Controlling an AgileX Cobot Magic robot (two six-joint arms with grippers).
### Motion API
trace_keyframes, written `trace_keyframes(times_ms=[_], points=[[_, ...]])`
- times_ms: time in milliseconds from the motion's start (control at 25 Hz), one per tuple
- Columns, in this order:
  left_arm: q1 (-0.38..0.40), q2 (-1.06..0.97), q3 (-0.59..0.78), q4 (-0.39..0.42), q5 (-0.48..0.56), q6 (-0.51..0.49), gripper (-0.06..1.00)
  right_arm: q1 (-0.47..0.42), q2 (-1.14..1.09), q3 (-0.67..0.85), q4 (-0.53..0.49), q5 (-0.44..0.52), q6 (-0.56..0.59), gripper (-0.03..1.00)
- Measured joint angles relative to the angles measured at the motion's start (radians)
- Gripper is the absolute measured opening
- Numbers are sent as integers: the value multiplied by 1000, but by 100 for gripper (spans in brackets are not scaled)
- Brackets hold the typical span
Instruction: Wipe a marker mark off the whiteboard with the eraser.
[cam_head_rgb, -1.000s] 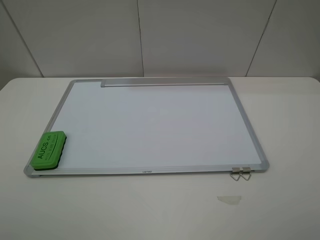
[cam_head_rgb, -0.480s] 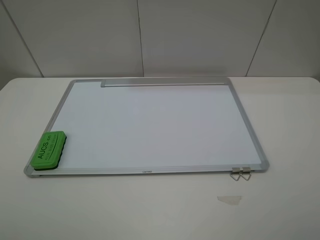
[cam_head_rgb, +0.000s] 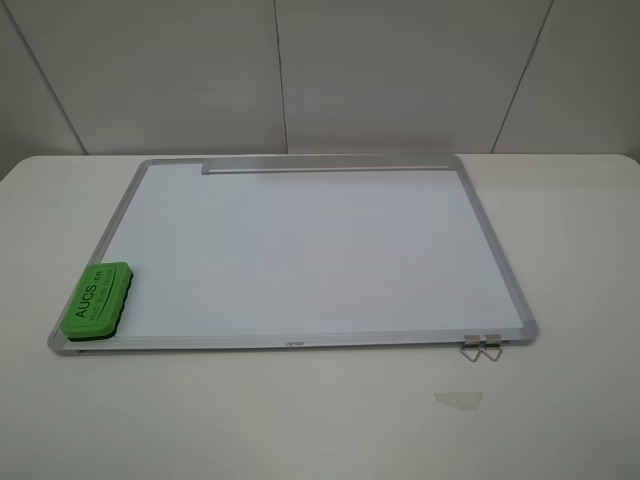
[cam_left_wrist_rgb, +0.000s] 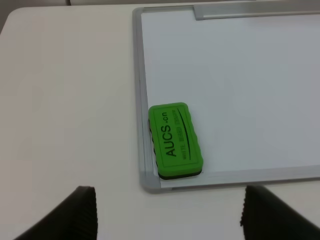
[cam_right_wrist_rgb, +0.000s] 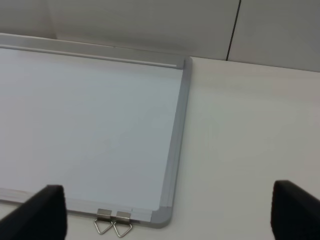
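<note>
One whiteboard (cam_head_rgb: 300, 250) lies flat on the white table (cam_head_rgb: 320, 430), one green eraser (cam_head_rgb: 97, 298) sits on it, and two metal clips (cam_head_rgb: 481, 348) hang off its near edge. No marker mark shows on the white surface in any view. The eraser rests in the board's near corner, the one farthest from the clips, hard against the frame, its long axis running along the board's short side, "AUCS" lettering up. Left pincer (cam_left_wrist_rgb: 167, 212) hangs spread wide above the table just off that corner, touching nothing. Right pincer (cam_right_wrist_rgb: 167, 212) is even wider apart near the clips' corner, empty too.
</note>
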Motion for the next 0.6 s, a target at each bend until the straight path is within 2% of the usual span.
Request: trace_keyframes(times_ms=[600], points=[[1, 0, 1, 1, 0, -3, 62, 0, 0, 0, 0, 0, 0, 82]])
